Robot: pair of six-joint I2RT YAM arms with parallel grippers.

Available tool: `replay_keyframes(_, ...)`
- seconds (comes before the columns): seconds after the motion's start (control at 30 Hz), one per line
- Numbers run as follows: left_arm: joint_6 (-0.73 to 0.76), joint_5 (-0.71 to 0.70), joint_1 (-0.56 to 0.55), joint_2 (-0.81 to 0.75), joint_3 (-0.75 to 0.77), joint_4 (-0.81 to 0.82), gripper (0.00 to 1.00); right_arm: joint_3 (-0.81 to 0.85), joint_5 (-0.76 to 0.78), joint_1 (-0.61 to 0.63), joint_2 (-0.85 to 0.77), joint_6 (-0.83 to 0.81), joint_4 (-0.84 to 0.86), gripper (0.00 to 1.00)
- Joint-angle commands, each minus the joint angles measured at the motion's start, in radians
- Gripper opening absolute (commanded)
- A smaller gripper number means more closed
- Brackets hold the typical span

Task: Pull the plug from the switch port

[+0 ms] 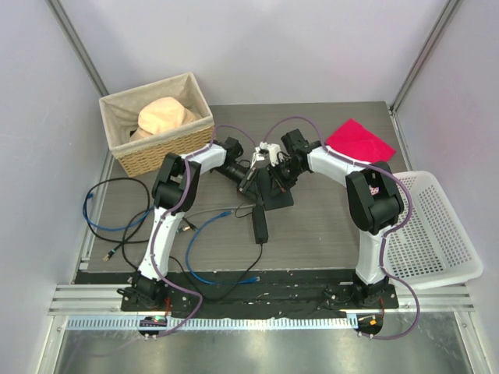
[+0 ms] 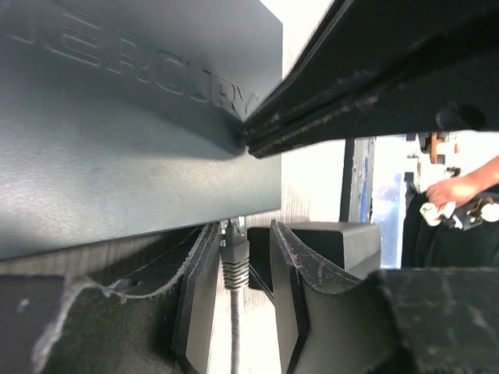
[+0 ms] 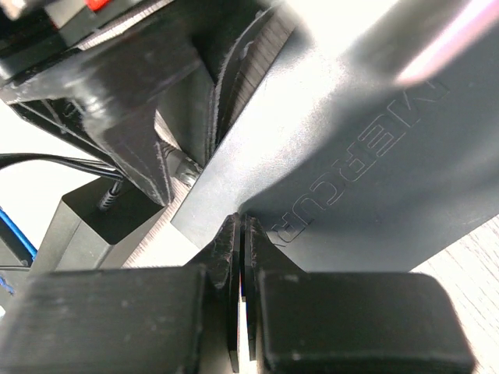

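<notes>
The switch (image 1: 277, 193) lies on the table (image 1: 327, 226). A grey plug (image 2: 234, 261) sits in the switch's edge. The left gripper (image 2: 243, 234) stands open around that plug. The right gripper (image 3: 243, 230) is closed, its tips against the switch's edge.

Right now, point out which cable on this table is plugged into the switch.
The grey cable: its plug sits in the switch, between the fingers of the left gripper. The blue cables and black cable lie loose on the table.
</notes>
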Motion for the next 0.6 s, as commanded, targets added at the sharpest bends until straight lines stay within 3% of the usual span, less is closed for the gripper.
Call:
replay_keyframes(0.0, 0.102, -0.066, -0.03, 0.046, -0.017, -0.123, 0.35, -0.042, 0.131, 0.009, 0.097, -0.026, -0.034, 0.02)
replay_keyframes(0.13, 0.093, -0.079, -0.027, 0.046, -0.023, -0.106, 0.29, -0.036, 0.13, 0.011, 0.101, -0.025, -0.034, 0.01)
replay_keyframes(0.23, 0.013, -0.126, -0.024, 0.042, -0.028, -0.037, 0.03, -0.03, 0.13, 0.014, 0.106, -0.022, -0.035, 0.01)
replay_keyframes(0.27, -0.01, -0.137, -0.023, 0.035, -0.029, 0.009, 0.0, -0.027, 0.131, 0.014, 0.107, -0.022, -0.034, 0.01)
replay_keyframes(0.4, -0.21, -0.168, -0.016, 0.029, -0.01, 0.089, 0.0, -0.019, 0.134, 0.015, 0.107, -0.02, -0.034, 0.01)
replay_keyframes(0.57, -0.35, -0.178, -0.012, 0.019, 0.056, 0.045, 0.0, -0.025, 0.143, 0.015, 0.097, -0.02, -0.032, 0.01)
